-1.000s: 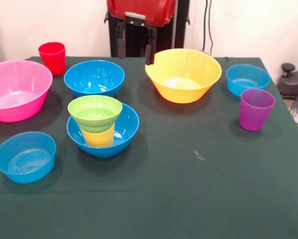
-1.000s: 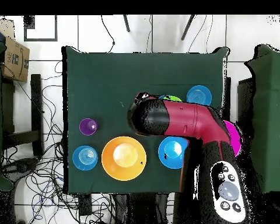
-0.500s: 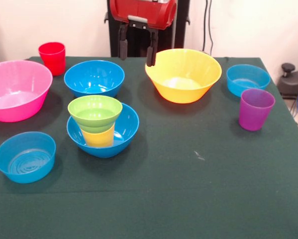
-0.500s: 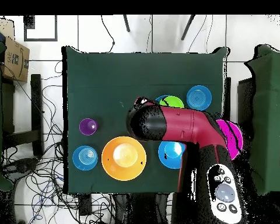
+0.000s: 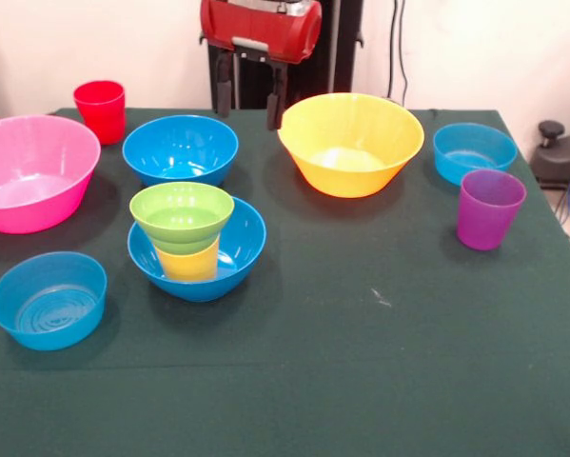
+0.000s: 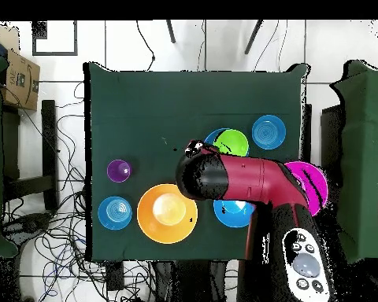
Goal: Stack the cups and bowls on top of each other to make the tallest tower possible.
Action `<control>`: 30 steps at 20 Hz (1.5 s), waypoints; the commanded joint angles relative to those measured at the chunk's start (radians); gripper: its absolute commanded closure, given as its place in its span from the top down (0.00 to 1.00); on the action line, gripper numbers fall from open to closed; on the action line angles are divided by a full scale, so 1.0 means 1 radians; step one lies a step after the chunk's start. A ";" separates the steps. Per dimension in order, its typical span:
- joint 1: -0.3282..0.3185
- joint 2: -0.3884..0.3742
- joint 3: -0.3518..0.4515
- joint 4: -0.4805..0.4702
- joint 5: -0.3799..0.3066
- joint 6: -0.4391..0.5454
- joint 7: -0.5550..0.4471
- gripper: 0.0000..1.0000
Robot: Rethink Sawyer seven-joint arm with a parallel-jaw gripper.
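While the empty pincer is hanging with jaws apart at top centre, the tower is awaiting the loose blue bowl next.

Front view taken from across dark green cloth-covered table, angled down, close enough that near edge is cropped. Overhead view taken straight down from high up, whole table and surrounding floor included. Tabletop shared by both views, turned half round between them.

Glossy plastic bowls on a matt cloth table cover
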 commanded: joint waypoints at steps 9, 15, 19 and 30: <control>0.003 0.096 -0.028 0.104 -0.145 -0.148 0.024 1.00; 0.017 0.113 -0.042 0.097 -0.144 -0.165 0.036 1.00; 0.015 0.118 -0.043 0.093 -0.143 -0.168 0.031 1.00; 0.022 0.166 -0.054 0.061 -0.151 -0.198 0.035 1.00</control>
